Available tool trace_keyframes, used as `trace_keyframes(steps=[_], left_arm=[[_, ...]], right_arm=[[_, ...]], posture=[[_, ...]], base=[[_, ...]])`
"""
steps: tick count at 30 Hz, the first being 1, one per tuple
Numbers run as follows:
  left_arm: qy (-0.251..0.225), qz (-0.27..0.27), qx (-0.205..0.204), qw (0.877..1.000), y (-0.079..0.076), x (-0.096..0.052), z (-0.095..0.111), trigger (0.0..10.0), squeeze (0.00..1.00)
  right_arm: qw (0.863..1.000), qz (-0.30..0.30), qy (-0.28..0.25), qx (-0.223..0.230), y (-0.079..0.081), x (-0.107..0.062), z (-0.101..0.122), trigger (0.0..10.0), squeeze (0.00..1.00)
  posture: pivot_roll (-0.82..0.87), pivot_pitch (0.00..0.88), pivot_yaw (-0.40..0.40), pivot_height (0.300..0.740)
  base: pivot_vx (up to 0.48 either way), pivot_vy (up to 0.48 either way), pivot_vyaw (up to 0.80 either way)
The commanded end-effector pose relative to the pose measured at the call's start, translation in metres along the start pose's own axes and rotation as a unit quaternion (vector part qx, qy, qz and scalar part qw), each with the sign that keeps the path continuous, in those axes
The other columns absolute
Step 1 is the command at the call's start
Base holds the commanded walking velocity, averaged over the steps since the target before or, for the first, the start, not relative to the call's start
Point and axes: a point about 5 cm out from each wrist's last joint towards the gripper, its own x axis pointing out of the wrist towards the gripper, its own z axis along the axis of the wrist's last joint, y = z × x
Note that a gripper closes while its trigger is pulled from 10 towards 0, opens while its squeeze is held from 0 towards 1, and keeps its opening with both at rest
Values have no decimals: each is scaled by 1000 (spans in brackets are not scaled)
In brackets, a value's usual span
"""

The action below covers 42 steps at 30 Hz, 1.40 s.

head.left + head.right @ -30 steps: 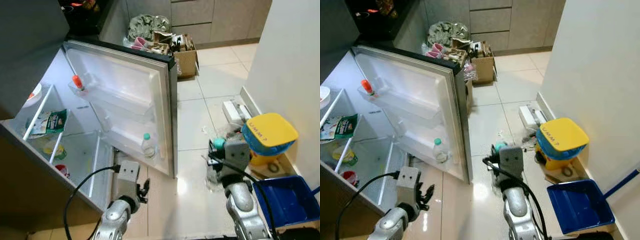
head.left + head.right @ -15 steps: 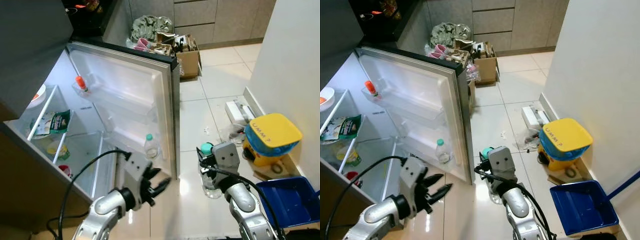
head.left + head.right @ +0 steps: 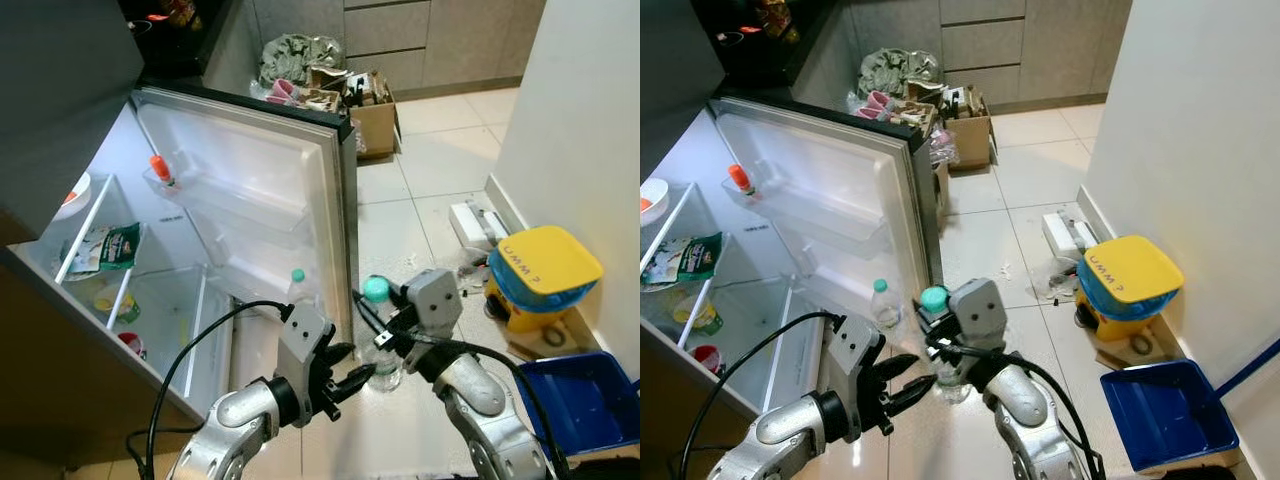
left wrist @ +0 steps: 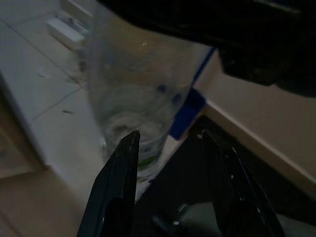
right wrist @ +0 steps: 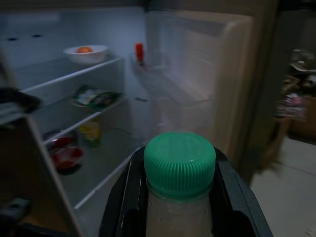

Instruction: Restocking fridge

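My right gripper is shut on the neck of a clear bottle with a green cap, held upright over the floor beside the open fridge door. In the right wrist view the cap sits between the two black fingers. My left gripper is open, with its tips just short of the bottle's lower part. Seen from the left wrist, the bottle stands just beyond the spread fingers. The fridge shelves hold a green packet and a bowl.
A second green-capped bottle stands in the lower door bin, a small red-capped one in the upper bin. A yellow bin and a blue dustpan sit by the right wall. Cardboard boxes lie behind the door.
My right gripper has carried the bottle left, toward the fridge door. My left arm has risen from hanging and reached right, fingers spread, up to the bottle.
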Motion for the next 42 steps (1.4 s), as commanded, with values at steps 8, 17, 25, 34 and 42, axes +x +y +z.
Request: trace_keyframes(steps=[8,17,25,34,42], left_arm=[[-13,22,40,999,12,-14,22,10000,1000],[6,21,48,999,13,-35,25,10000,1000],[-3,7,65,998,15,-43,41,10000,0],[9,8,89,996,16,-46,42,10000,0],[37,9,93,995,16,-43,18,10000,0]], right_arm=[[999,33,5,34,13,-3,5,10000,0],[998,42,12,50,16,-3,5,10000,0],[997,64,18,48,18,0,6,10000,0],[993,97,36,50,22,-1,4,10000,0],[993,106,39,46,21,-4,6,10000,0]], posture=[[-143,206,97,707],[-145,227,118,707],[-141,243,108,707],[-143,264,83,707],[-148,269,60,707]], base=[[0,0,0],[0,0,0],[0,0,0],[0,0,0],[0,0,0]])
